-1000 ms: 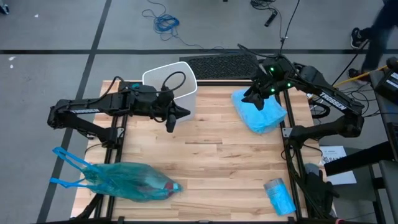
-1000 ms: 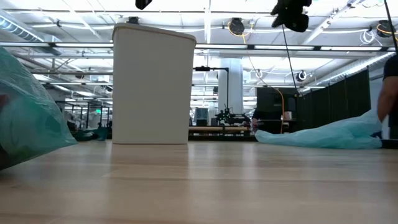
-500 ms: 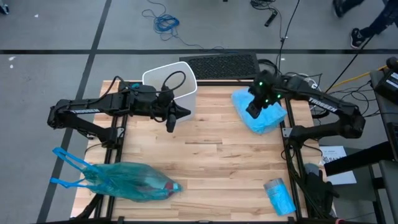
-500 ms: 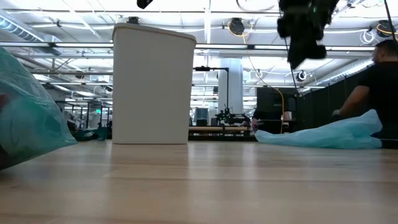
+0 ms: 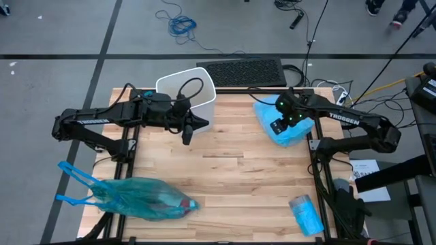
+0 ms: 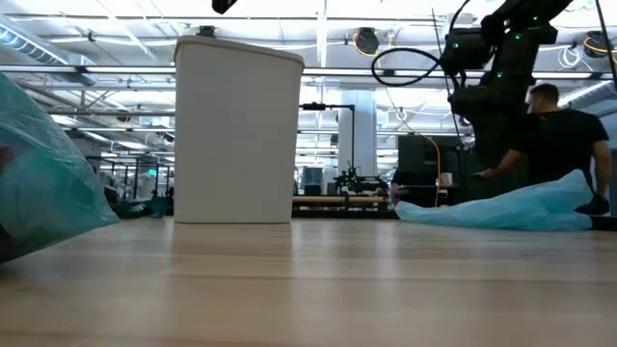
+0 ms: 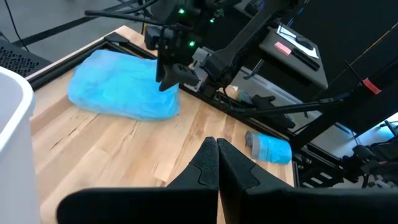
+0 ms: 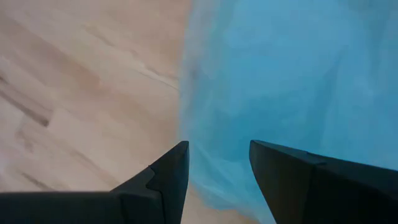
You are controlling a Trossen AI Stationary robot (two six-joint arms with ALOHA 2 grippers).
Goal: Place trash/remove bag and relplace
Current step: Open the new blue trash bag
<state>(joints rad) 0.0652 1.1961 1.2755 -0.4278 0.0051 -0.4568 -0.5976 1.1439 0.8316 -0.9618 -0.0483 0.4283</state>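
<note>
Trash sat already bundled inside the knotted translucent teal plastic bag [image 5: 139, 198] at the table's near left corner, well apart from the bare white plastic bin [image 5: 187, 90] standing unlined at the far edge of the pale wooden table [image 5: 238, 184]. We had our right gripper [image 5: 279, 126] low over the flat, light blue fresh bag [image 5: 286, 122] near the far right edge, its fingers parted with blue film between them but, as far as we could see, nothing yet pinched. Our left gripper [image 5: 201, 123] waited fully closed and empty just beside the bin. A rolled blue bag pack [image 5: 304, 212] lay on the table at its near right corner. We judged the risk to be a shallow pinch: thin film could slip free on lifting, or both layers could be caught together so the bag would not open over the bin.
</note>
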